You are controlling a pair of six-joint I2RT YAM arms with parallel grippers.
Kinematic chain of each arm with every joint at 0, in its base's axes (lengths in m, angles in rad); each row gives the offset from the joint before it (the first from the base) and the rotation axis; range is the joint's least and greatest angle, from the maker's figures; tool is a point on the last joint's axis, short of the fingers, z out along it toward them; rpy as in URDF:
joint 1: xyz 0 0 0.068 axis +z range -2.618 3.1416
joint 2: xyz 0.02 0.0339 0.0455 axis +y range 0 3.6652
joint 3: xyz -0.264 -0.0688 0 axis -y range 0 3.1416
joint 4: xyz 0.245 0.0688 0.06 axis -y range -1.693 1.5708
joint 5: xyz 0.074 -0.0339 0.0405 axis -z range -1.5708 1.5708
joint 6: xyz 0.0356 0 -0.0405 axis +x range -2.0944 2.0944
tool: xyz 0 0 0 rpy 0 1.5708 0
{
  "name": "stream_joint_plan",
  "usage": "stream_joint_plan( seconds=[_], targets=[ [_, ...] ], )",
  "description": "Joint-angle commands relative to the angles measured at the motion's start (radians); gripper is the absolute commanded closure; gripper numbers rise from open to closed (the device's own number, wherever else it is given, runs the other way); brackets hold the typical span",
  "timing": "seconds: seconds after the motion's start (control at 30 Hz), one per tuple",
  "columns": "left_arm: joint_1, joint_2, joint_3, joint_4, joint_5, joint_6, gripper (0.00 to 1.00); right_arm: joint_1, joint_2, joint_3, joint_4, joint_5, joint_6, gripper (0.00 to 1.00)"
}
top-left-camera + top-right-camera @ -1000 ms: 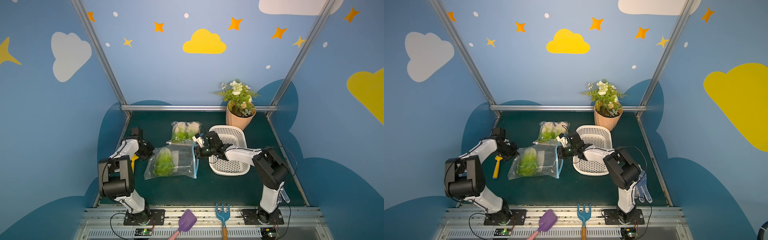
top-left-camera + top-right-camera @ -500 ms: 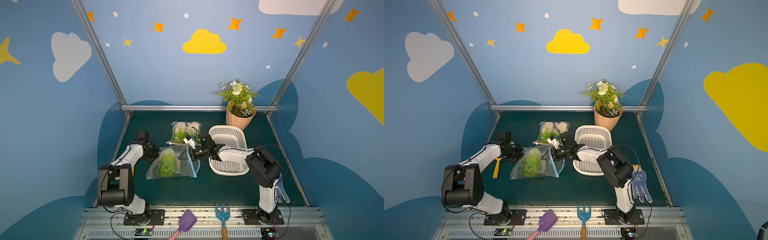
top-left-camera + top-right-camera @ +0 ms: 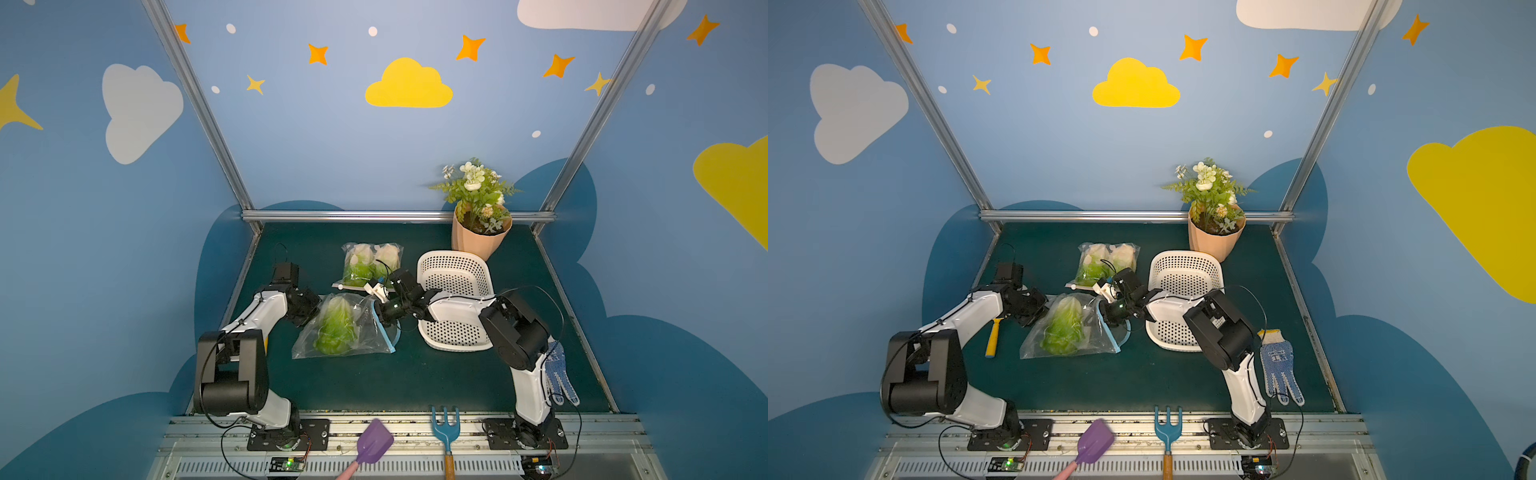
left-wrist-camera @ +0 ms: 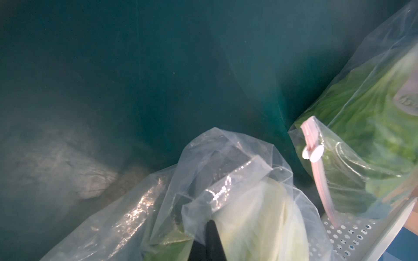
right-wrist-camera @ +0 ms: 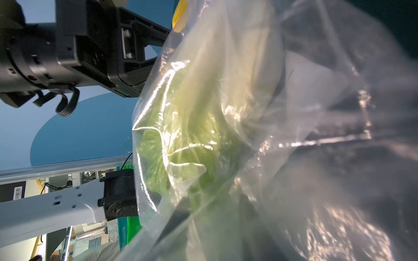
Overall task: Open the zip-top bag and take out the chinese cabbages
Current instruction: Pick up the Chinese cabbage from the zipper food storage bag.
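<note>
The work surface is a dark green mat (image 3: 374,382) enclosed by blue walls painted with clouds and stars.

**Task items.** The zip-top bag (image 3: 361,332) lies near the middle of the mat, with its blue zip strip (image 3: 385,332) toward the right arm. One chinese cabbage (image 3: 336,328) is inside it, whitish stem end toward the back wall and green leaves toward the front edge.

**Left gripper** (image 3: 311,314). The jaws are closed and pinch the clear film at the bag's back left corner. In the left wrist view the film is bunched over a black fingertip (image 4: 211,235).

**Right gripper** (image 3: 383,312). It sits at the bag's mouth, against the blue strip. In the right wrist view, film fills most of the frame and the fingers are only dark shapes behind it. The jaws are part open (it cannot be told whether the tips are inside the mouth).

**Other items.**
- A second bag (image 3: 371,266) has a pink strip and a white slider (image 4: 313,153). It lies just behind the first and holds two more cabbage heads (image 3: 358,266) side by side.
- A white perforated basket (image 3: 455,270) lies to the right of both bags, partly under the right forearm.
- A potted plant (image 3: 478,208) stands behind the basket at the back wall.
- A dotted glove (image 3: 561,374) lies beside the right arm.
- A yellow-handled tool (image 3: 992,336) lies beside the left arm.
- A blue hand fork (image 3: 445,428) and a purple scoop (image 3: 374,442) lie at the front rail.
</note>
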Motion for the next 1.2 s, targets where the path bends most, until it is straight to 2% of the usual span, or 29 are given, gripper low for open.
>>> stream_joint_plan(
  seconds=[0.0,0.13,0.2,0.33,0.4,0.5,0.6,0.7,0.8,1.17],
  targets=[
    [-0.010,-0.015,-0.019,0.014,-0.014,-0.019,0.95,0.014,0.013,0.038,-0.016,0.009,-0.009,0.59],
    [-0.020,-0.018,-0.040,0.038,-0.017,-0.037,0.95,0.029,0.028,0.081,-0.078,0.026,-0.041,0.56],
    [-0.019,-0.017,-0.045,0.045,-0.016,-0.041,0.95,0.034,0.036,0.096,-0.111,0.037,-0.053,0.64],
    [-0.020,-0.018,-0.043,0.042,-0.023,-0.038,0.95,0.034,0.029,0.099,-0.197,0.100,-0.102,0.86],
    [-0.020,-0.022,-0.039,0.037,-0.030,-0.036,0.95,0.033,0.019,0.102,-0.250,0.142,-0.139,0.91],
    [-0.020,-0.027,-0.041,0.041,-0.032,-0.041,0.95,0.034,0.029,0.114,-0.287,0.163,-0.156,0.93],
    [-0.021,-0.033,-0.058,0.067,-0.024,-0.061,0.95,0.039,0.055,0.142,-0.286,0.137,-0.156,0.87],
    [-0.025,-0.035,-0.075,0.089,-0.015,-0.079,0.95,0.041,0.056,0.141,-0.228,0.102,-0.134,0.70],
    [-0.030,-0.033,-0.084,0.097,-0.013,-0.085,0.95,0.040,0.054,0.136,-0.174,0.062,-0.103,0.58],
    [-0.046,-0.033,-0.080,0.104,-0.003,-0.091,0.95,0.035,0.054,0.127,-0.070,-0.005,-0.053,0.39]
  ],
)
